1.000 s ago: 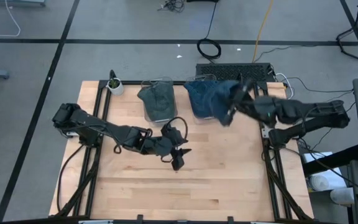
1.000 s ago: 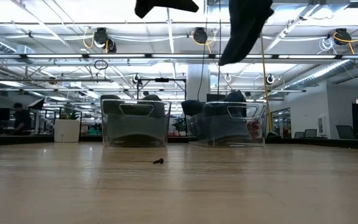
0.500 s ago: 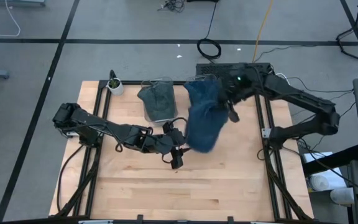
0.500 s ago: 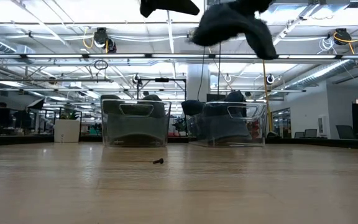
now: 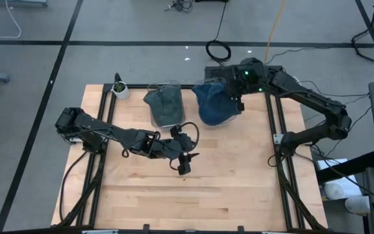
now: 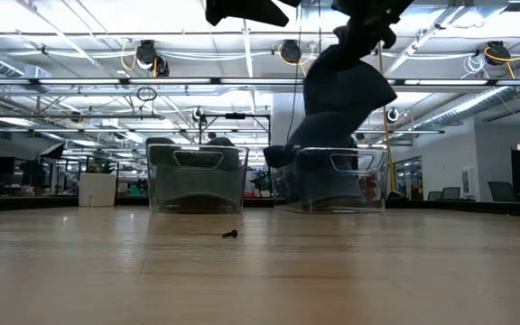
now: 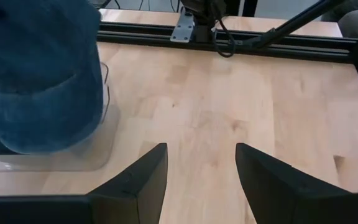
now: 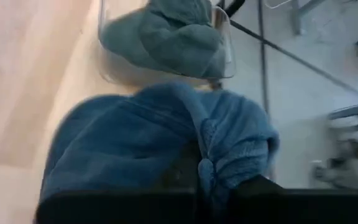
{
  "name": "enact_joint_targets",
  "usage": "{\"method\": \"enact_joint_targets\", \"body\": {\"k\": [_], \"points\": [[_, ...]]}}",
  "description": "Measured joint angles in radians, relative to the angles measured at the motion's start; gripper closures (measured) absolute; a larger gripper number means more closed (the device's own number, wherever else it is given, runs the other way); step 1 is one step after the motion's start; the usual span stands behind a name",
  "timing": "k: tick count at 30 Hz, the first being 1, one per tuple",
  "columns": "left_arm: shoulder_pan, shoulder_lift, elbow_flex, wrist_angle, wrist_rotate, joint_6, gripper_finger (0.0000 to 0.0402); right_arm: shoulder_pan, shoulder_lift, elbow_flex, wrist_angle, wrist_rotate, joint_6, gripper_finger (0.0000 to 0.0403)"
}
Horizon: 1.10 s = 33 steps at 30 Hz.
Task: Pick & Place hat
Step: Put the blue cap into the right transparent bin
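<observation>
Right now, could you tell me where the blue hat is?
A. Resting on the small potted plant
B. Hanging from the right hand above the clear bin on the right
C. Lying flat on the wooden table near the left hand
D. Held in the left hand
B: the blue hat dangles from the shut right hand over the right clear bin, while the left hand is open and empty.

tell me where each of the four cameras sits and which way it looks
High view: above the table, looking straight down; both arms show, the right pincer holding the blue hat.
Low view: at tabletop height, looking level at two clear bins; arms enter from above.
Left wrist view: on the left arm, facing bare tabletop past its open fingers.
Right wrist view: on the right arm, looking down on the hat and the grey-hat bin.
Shared: all four show the blue hat.
</observation>
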Motion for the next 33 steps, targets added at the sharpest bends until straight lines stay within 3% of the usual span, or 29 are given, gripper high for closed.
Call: {"method": "enact_joint_targets", "body": {"k": [11,17,33], "points": [[0.004,0.000,0.000,0.004,0.000,-0.003,0.0200,0.065,-0.015,0.001,0.090,0.325,-0.290,0.0403],[0.004,0.000,0.000,0.004,0.000,-0.003,0.0205,0.113,0.003,-0.032,0.071,0.344,-0.293,0.0403],[0.004,0.000,0.000,0.013,0.000,-0.003,0.0205,0.264,-0.046,-0.034,-0.094,0.345,-0.107,0.0403]]}}
